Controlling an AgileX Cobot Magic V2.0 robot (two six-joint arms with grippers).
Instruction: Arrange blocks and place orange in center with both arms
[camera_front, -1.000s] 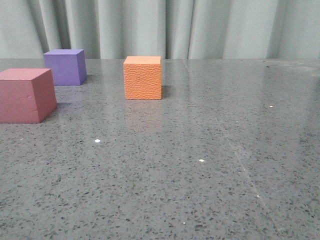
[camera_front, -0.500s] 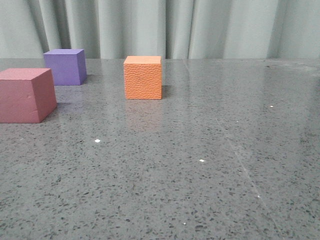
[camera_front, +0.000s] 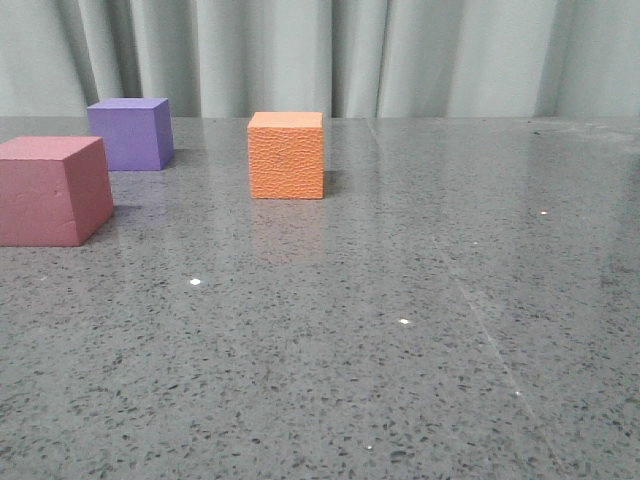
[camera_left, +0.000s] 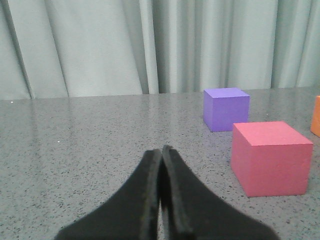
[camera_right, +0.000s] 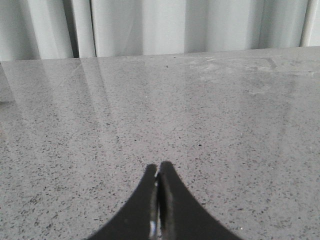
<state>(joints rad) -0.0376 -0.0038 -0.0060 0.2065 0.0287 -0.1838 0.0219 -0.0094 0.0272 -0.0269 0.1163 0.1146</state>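
Note:
Three cubes stand on the grey speckled tabletop. The pinkish-red block (camera_front: 52, 190) is at the near left, the purple block (camera_front: 130, 133) behind it, and the orange (camera_front: 286, 155) further right with a pebbled surface. The wrist view of the left arm shows the pinkish-red block (camera_left: 270, 157), the purple block (camera_left: 225, 108) and a sliver of the orange (camera_left: 316, 116). My left gripper (camera_left: 161, 150) is shut with nothing in it, short of the pinkish-red block. My right gripper (camera_right: 158, 166) is shut over bare tabletop, no block near it. Neither gripper shows in the front view.
A pale pleated curtain (camera_front: 400, 55) hangs behind the table's far edge. The grey stone tabletop (camera_front: 420, 330) stretches to the right and front of the blocks, with small bright light spots on it.

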